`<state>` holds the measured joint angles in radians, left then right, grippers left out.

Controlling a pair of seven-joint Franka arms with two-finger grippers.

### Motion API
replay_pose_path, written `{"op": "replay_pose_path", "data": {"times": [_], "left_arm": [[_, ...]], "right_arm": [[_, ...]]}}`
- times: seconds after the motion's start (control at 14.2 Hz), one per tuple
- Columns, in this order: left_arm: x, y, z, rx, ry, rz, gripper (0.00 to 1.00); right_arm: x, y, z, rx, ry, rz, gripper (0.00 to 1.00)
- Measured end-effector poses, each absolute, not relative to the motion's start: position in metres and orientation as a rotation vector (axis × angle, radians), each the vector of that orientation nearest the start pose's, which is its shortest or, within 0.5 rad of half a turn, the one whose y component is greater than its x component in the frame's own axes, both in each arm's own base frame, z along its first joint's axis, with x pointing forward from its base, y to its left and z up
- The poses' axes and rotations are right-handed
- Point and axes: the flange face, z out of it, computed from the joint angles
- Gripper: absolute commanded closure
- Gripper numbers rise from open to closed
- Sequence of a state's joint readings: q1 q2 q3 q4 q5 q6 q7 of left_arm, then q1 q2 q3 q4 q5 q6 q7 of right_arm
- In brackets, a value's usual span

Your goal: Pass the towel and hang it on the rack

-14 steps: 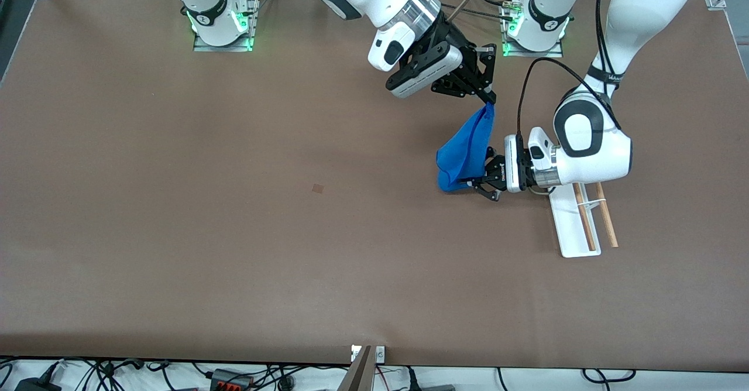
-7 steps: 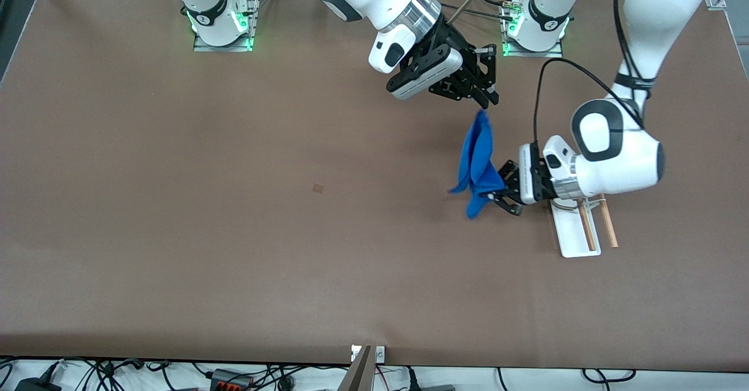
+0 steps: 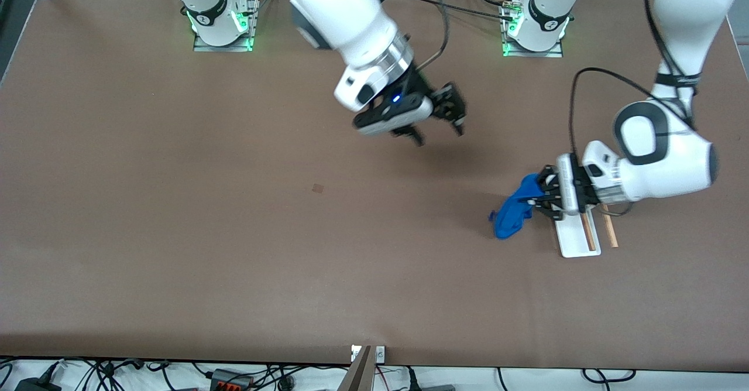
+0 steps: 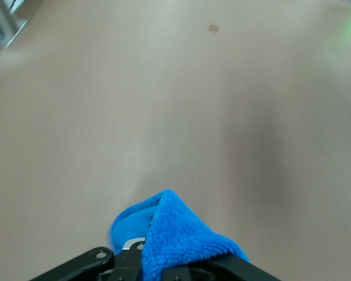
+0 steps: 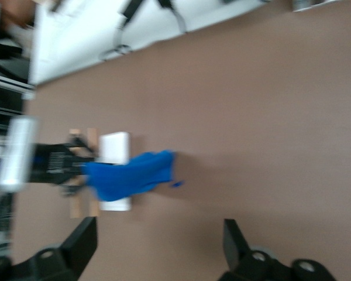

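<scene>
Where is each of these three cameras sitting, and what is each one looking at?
Front view: high across the table, facing both arms; left gripper holds the towel beside the rack; right gripper hangs open.
Left wrist view: on the left arm, looking past its fingers and the towel at the table.
Right wrist view: on the right arm, its fingers in frame.
Shared: right wrist and front views show towel and rack.

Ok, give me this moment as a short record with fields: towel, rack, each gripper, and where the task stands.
towel: blue towel held in the air, hanging beside the rack
rack: rack on the table at the left arm's end, rods bare
left gripper: left gripper shut on the towel, over the table by the rack
right gripper: right gripper open, empty, over the table's middle
task: towel passed to the left arm, not yet hung
</scene>
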<state>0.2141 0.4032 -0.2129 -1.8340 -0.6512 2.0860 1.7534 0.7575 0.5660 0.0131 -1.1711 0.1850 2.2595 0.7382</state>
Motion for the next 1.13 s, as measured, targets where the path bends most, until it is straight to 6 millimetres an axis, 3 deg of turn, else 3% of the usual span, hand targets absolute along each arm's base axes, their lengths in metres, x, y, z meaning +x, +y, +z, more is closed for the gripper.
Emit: {"op": "replay_pose_path", "data": {"times": [0.28, 0.49, 0.7, 0.85, 1.13], "left_arm": [[0.622, 0.071, 0.320, 2.179, -1.482, 0.447, 0.99], [0.614, 0.121, 0.322, 2.276, -1.425, 0.395, 0.99], [0.613, 0.149, 0.331, 2.358, -1.442, 0.328, 0.99], [0.611, 0.168, 0.332, 2.393, -1.422, 0.313, 0.99], [0.604, 0.190, 0.303, 2.399, -1.359, 0.279, 0.98]], "right_arm": [[0.598, 0.428, 0.509, -2.953, 0.042, -0.255, 0.00], [0.629, 0.336, 0.526, -3.088, 0.058, -0.195, 0.00], [0.647, 0.253, 0.542, -3.152, 0.155, -0.127, 0.00], [0.656, 0.217, 0.546, -3.158, 0.220, -0.109, 0.00], [0.668, 0.147, 0.554, -3.158, 0.381, -0.088, 0.00]]}}
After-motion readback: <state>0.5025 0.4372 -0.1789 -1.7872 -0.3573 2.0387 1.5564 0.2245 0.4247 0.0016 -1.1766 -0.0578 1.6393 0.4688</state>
